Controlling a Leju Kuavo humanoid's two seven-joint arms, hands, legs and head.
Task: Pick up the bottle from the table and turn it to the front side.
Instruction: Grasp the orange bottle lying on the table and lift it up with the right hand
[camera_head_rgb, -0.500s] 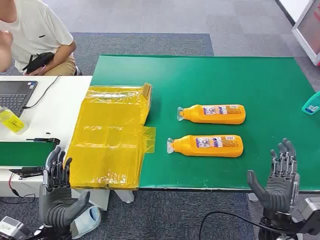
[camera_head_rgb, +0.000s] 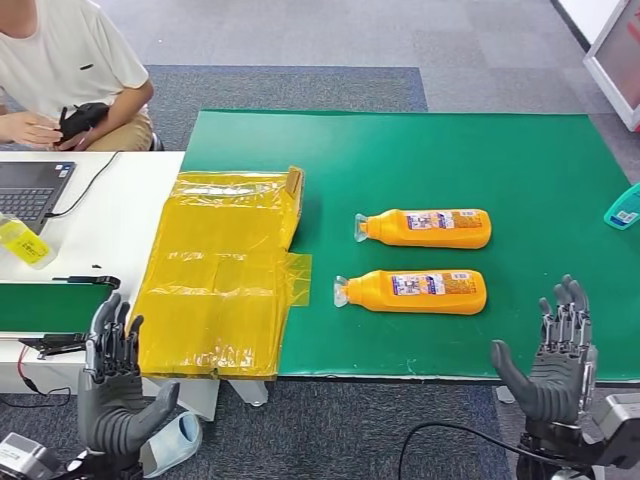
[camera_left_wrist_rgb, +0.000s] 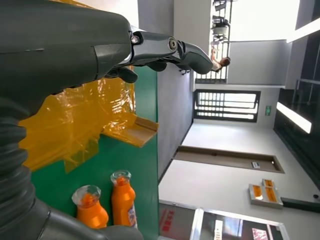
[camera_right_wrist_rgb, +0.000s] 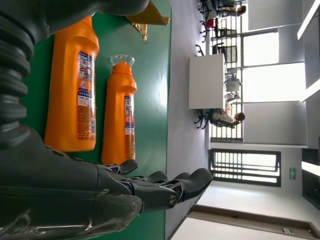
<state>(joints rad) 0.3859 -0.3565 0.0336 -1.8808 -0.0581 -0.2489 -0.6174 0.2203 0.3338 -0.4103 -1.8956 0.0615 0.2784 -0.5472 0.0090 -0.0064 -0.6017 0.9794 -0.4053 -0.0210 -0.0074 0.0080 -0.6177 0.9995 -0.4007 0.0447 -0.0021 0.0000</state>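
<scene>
Evidently nothing is being handled yet. Lower left of the head view: the left hand (camera_head_rgb: 115, 385) is hovering below the table edge, fingers spread upward, holding nothing. Just right of it, a yellow plastic sheet (camera_head_rgb: 219, 270) is lying across the join of the white table (camera_head_rgb: 124, 215) and the green mat (camera_head_rgb: 453, 150). Mid-frame, two orange bottles (camera_head_rgb: 411, 291) (camera_head_rgb: 424, 228) are lying on their sides, parallel, caps pointing left, the nearer one lower in frame. Lower right: the right hand (camera_head_rgb: 551, 362) is hanging off the mat's near edge, fingers apart and empty, well apart from the nearer bottle. Judging by this, pickup and turning are both still waiting.
</scene>
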